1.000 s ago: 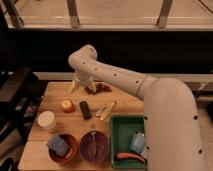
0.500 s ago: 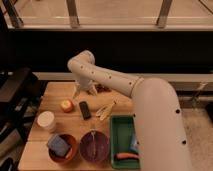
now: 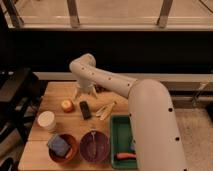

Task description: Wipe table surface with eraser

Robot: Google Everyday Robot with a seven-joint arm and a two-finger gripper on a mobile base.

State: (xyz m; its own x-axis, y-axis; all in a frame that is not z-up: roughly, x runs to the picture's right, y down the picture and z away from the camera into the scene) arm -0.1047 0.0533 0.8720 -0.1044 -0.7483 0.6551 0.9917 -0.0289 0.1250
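Looking on, we see our white gripper [image 3: 85, 95], jaws spread and empty, just beyond the small black oblong eraser [image 3: 85, 109] on the light-brown plank table surface [image 3: 56, 95].

Gripper [image 3: 85, 95] over the back of the table surface [image 3: 56, 91], eraser [image 3: 85, 109] lying just before it, round fruit [image 3: 67, 105] left of the eraser, tray [image 3: 120, 131] front right.

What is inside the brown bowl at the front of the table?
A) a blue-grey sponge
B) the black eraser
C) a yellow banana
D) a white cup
A: a blue-grey sponge sits in the brown bowl, while the eraser lies out on the table surface, just in front of the gripper near the table's far edge.
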